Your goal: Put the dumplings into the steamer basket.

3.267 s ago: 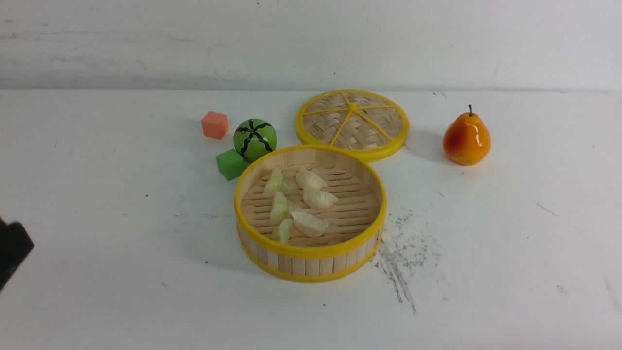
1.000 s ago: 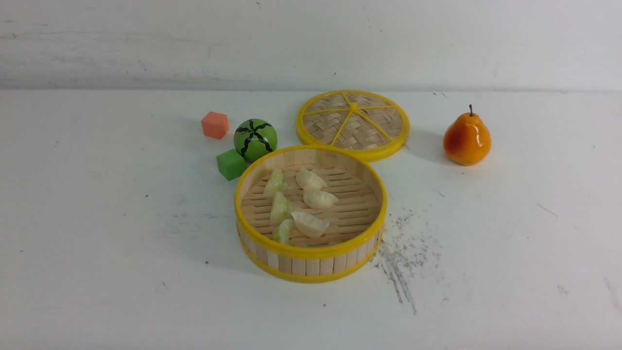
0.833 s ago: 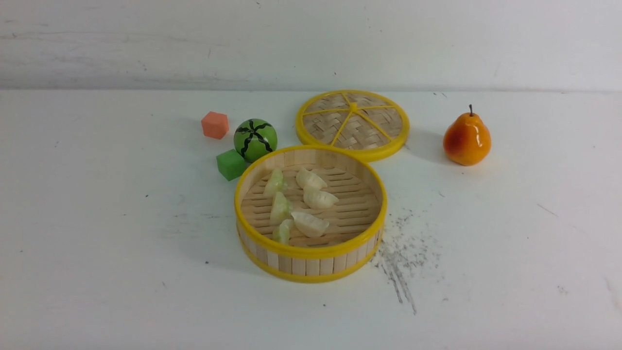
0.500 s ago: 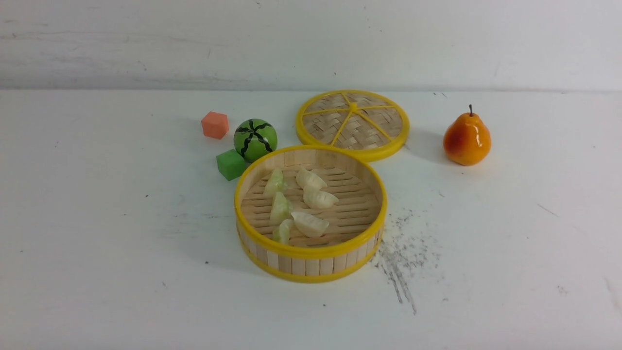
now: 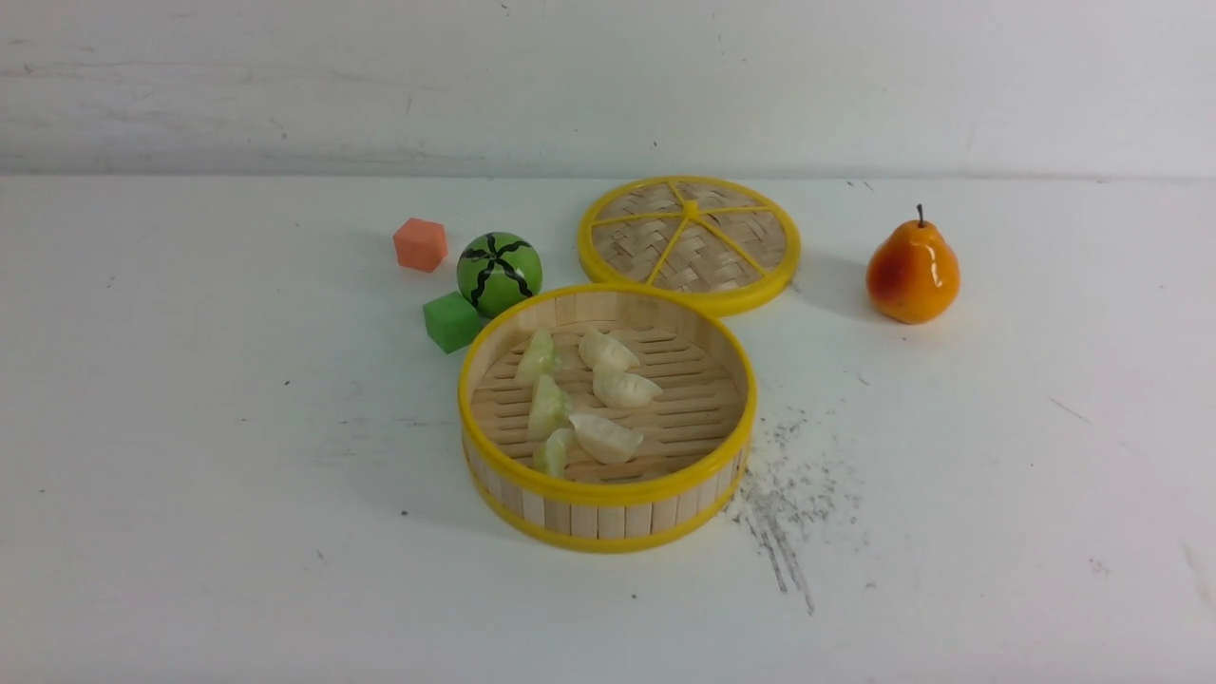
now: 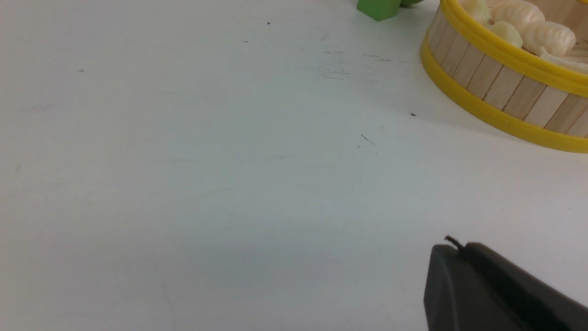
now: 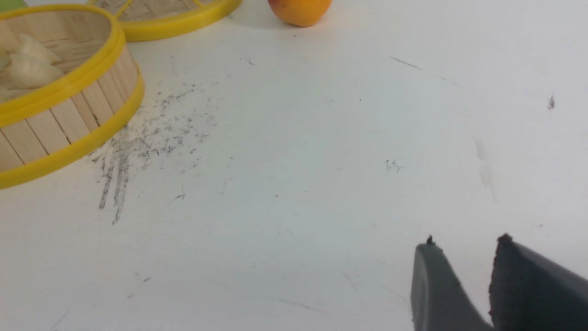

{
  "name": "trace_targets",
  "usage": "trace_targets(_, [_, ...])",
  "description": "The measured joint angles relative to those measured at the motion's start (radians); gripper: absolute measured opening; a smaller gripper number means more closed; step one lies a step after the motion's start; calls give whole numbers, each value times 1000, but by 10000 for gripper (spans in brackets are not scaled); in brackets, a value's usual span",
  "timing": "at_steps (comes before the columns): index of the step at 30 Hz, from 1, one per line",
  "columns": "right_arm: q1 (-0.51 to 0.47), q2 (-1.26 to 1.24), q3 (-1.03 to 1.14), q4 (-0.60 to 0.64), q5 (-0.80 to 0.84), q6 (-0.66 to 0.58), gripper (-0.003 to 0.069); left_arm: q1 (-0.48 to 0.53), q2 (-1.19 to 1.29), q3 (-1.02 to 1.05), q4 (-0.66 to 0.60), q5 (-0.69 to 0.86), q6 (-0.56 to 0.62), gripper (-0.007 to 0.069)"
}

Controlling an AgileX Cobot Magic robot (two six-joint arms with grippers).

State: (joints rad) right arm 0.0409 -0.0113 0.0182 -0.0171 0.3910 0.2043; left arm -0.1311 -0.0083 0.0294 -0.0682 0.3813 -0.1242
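The steamer basket stands mid-table. All six dumplings lie on its slatted floor: three pale green ones in a row on the left and three cream-white ones beside them. Neither gripper shows in the front view. In the left wrist view my left gripper is shut and empty, low over bare table, well short of the basket. In the right wrist view my right gripper is slightly open and empty, over bare table away from the basket.
A flat woven lid lies behind the basket. An orange pear stands at the back right. A watermelon ball, a green cube and an orange cube sit at the basket's back left. Dark scuffs mark the table.
The dark arm part at the front view's left edge 3.3 s ago has left that view. Nothing has moved in the last second.
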Motion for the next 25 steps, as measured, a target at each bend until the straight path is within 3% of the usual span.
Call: trace_targets(25, [0, 0, 0, 0, 0, 0, 219, 0, 0, 0, 0, 0, 0, 9])
